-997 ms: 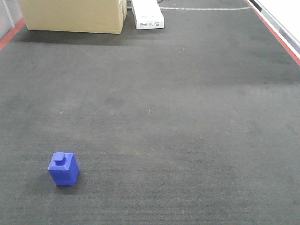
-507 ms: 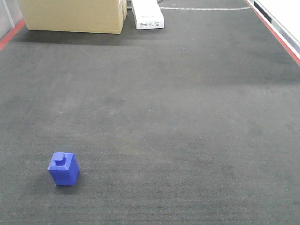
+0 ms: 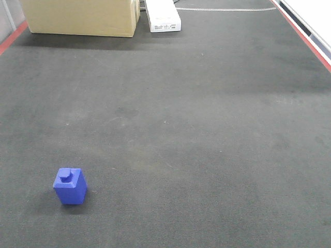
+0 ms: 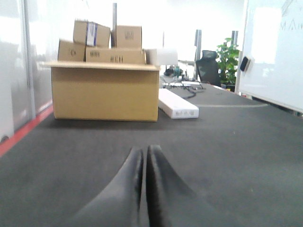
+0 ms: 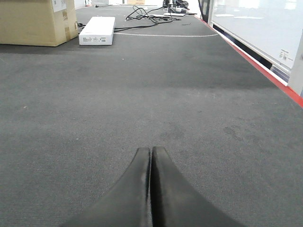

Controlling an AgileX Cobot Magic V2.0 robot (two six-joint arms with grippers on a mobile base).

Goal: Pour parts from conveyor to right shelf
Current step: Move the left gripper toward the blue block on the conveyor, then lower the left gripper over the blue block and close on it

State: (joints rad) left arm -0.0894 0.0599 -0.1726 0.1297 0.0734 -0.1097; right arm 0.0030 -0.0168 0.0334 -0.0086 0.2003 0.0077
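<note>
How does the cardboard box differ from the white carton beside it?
The cardboard box is tan, the white carton white. The box is tall and bulky; the carton is low, flat and narrow. The carton's near end carries a printed label; the box's near face is plain. Both rest on the dark grey surface.

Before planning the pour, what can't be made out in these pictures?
Right shelf: outside every view.
Blue block: front view only; far sides face away.
Cardboard box: cut by front view's top edge.
White carton label: print too small, every view.
Left gripper, right gripper: only shut fingertips show.
</note>
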